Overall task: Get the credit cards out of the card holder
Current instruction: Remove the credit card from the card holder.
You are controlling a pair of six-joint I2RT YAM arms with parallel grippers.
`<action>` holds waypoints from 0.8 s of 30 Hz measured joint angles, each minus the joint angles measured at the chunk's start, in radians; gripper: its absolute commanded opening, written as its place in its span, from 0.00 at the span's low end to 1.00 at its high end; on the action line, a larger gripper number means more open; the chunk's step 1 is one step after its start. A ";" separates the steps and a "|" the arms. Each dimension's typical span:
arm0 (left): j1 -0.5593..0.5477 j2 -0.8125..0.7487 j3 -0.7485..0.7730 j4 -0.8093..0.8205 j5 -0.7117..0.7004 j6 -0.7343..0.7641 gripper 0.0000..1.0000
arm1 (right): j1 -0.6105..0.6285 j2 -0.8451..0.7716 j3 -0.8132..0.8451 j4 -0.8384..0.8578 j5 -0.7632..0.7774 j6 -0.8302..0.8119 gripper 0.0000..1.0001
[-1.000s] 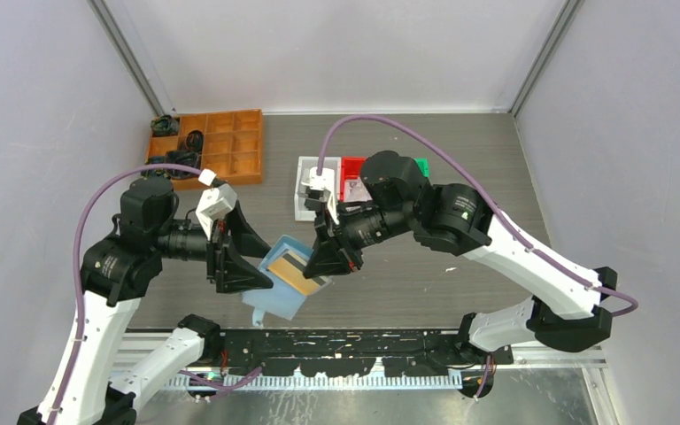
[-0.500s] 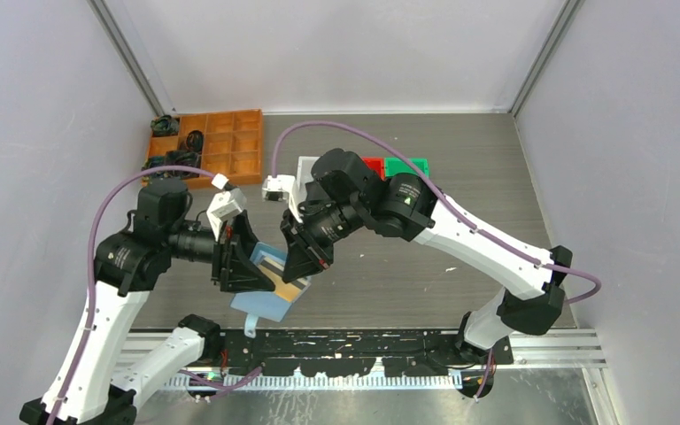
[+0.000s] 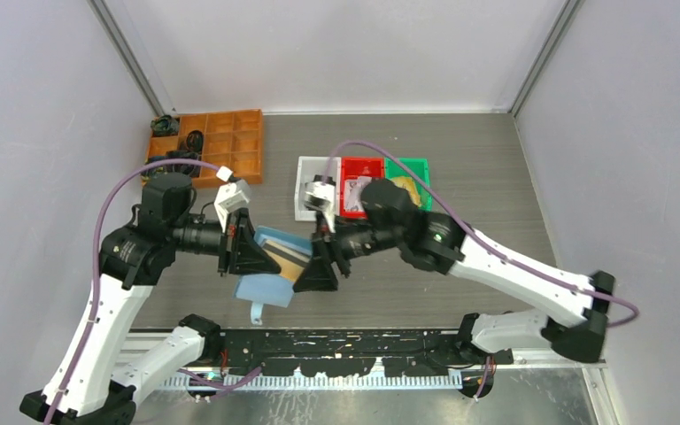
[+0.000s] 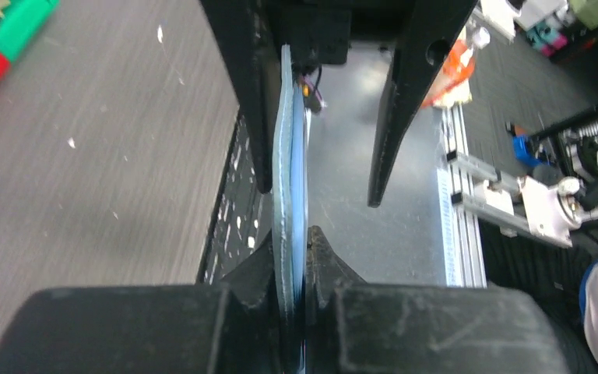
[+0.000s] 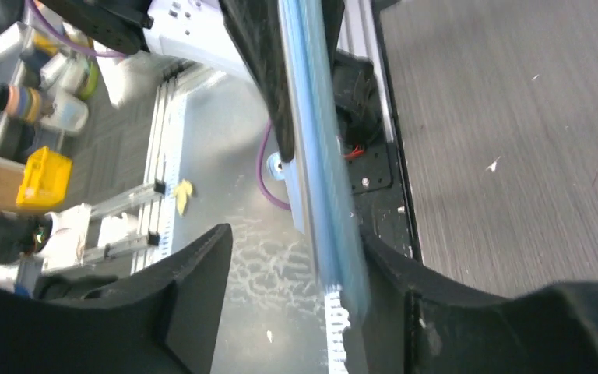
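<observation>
Gripping the card holder [image 3: 264, 289] on edge above the near side of the bench [image 3: 478, 159], the left end effector [image 3: 264, 258] is clamped on it, its pads pressed together on the blue leaves; the right end effector [image 3: 312, 276] stands apart, its fingers straddling the card holder's opposite edge, which rests against one finger only; the step in hand looks like lining up to pinch a card; next, the right jaws should close on the credit card [image 3: 289, 258] alone, not the pocket, then draw it out along the slot; counted: one card holder, one credit card showing with a dark stripe, any others hidden; two end effectors.
</observation>
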 measured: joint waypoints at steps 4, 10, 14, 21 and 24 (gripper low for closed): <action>0.000 -0.002 0.000 0.156 -0.010 -0.147 0.00 | -0.010 -0.233 -0.327 0.383 0.090 0.151 0.59; 0.000 -0.020 -0.017 0.357 -0.013 -0.347 0.00 | -0.012 -0.291 -0.523 0.829 0.192 0.329 0.50; 0.000 -0.024 -0.025 0.447 -0.013 -0.456 0.01 | -0.012 -0.235 -0.531 0.976 0.212 0.398 0.21; 0.002 -0.037 -0.017 0.410 0.007 -0.433 0.81 | -0.013 -0.218 -0.504 0.952 0.193 0.414 0.01; 0.002 -0.023 0.024 0.251 0.001 -0.299 0.80 | -0.013 -0.219 -0.402 0.750 0.118 0.353 0.01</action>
